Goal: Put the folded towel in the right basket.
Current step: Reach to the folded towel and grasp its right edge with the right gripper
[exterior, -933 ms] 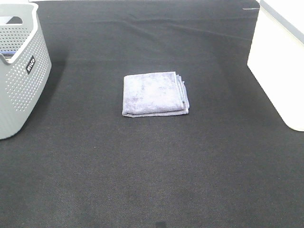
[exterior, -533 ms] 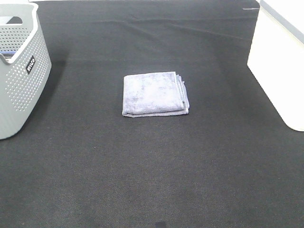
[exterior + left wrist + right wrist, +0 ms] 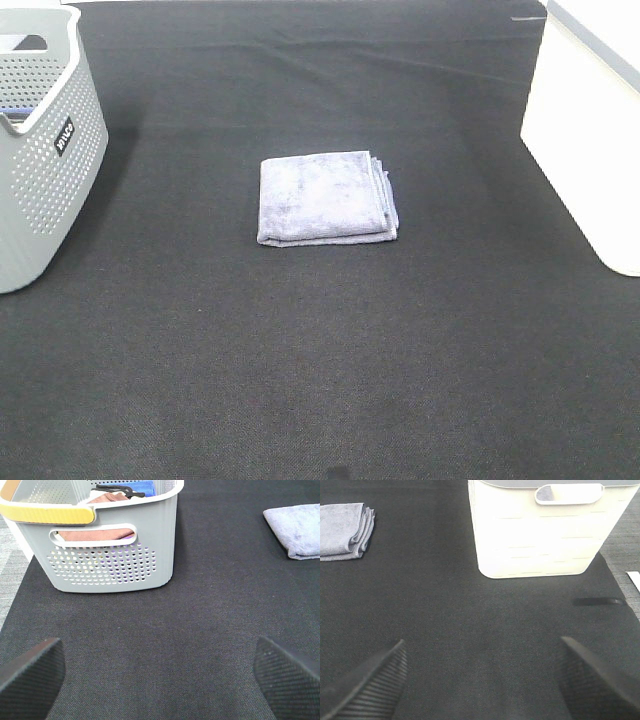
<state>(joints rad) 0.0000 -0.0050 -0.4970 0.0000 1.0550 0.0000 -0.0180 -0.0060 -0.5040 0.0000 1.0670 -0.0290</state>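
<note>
1. Cloth of a lavender-grey colour, the folded towel [image 3: 326,197], is lying flat near the middle of the black fabric-covered table [image 3: 320,360]. Its layered edges are facing the right side of the high view.
2. The smooth-walled white plastic basket [image 3: 588,150] is standing at the table's right edge, well apart from the towel. The right wrist view is showing a slot handle near its rim.
3. The grey perforated plastic basket [image 3: 45,170] is standing at the table's left edge, also well apart from the towel.
4. The left wrist view is showing a yellow grip [image 3: 47,514] on the grey basket's rim, with a reddish-brown cloth [image 3: 95,532] and a blue cloth [image 3: 135,486] lying inside.
5. The left gripper [image 3: 159,677] is hovering over bare table near the grey basket, its dark ribbed jaws standing wide apart and holding nothing.
6. The right gripper [image 3: 480,682] is hovering over bare table in front of the white basket, its jaws likewise spread wide and gripping nothing.
7. The towel is resting on the table outside both baskets, apart from both grippers.
</note>
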